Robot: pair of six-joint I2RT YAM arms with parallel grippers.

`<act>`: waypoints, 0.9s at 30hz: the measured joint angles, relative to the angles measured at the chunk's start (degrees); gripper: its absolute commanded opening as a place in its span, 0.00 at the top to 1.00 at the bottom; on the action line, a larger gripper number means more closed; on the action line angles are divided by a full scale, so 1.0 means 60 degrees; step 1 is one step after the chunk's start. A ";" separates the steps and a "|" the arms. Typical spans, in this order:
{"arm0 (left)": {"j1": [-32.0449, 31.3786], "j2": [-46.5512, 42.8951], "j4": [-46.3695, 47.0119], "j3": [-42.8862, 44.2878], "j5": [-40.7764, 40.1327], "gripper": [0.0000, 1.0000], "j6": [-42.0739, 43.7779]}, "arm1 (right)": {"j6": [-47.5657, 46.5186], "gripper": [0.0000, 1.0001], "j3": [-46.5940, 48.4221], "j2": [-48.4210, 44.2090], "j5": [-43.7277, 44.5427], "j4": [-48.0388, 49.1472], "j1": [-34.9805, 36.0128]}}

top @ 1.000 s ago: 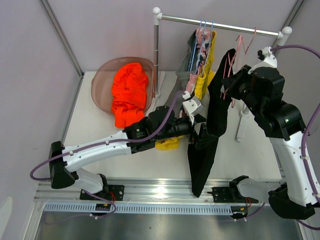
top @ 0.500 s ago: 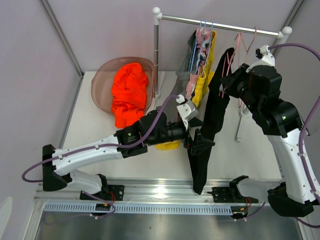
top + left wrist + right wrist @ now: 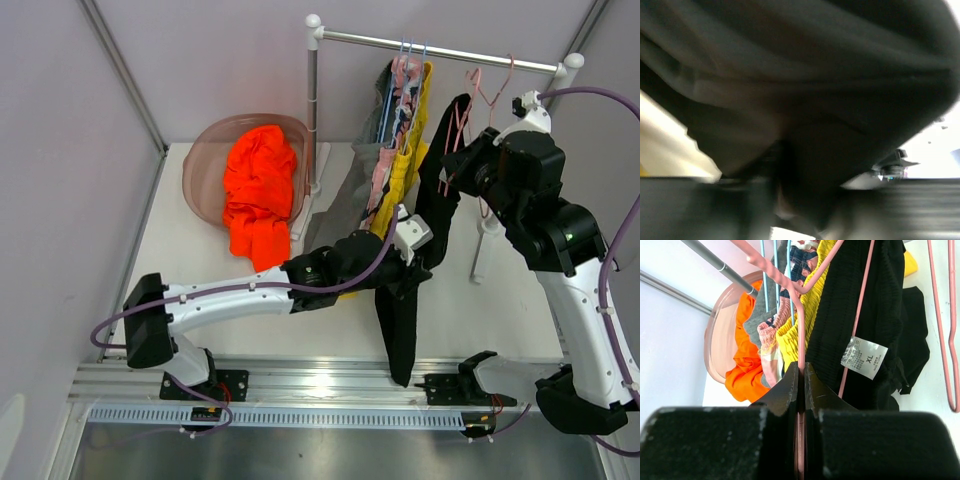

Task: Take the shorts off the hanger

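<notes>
Blurred black shorts [image 3: 805,95] cover the left gripper [image 3: 404,280], jaws apparently hidden.

Pinches the wire of a pink hanger [image 3: 800,330] between the closed fingers [image 3: 782,400] of the right tool [image 3: 801,370], just beside black shorts [image 3: 880,300] carrying a white XL label [image 3: 863,357]. Shows yellow shorts [image 3: 812,300], pink patterned shorts [image 3: 771,342] and grey shorts [image 3: 766,302] bunched on blue hangers [image 3: 775,270] to the left, and orange shorts [image 3: 740,360] in a translucent pink tub [image 3: 710,340].

white tag [image 3: 863,357] on black shorts [image 3: 860,305], reads "XL"
</notes>
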 measured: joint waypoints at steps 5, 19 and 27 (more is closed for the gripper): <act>0.0000 0.0004 0.0208 0.0004 -0.0769 1.00 0.0160 | 0.0000 1.00 0.0000 -0.0058 0.0025 0.0015 0.0000; -0.3282 -0.3355 0.0958 -0.3177 -0.4688 1.00 -0.0284 | -0.0342 1.00 0.2495 0.1184 0.0033 -0.1632 0.0171; -0.3085 -0.2554 0.0200 -0.3993 -0.5264 1.00 -0.1086 | -0.0382 1.00 0.2860 0.1067 0.0339 -0.1690 0.0033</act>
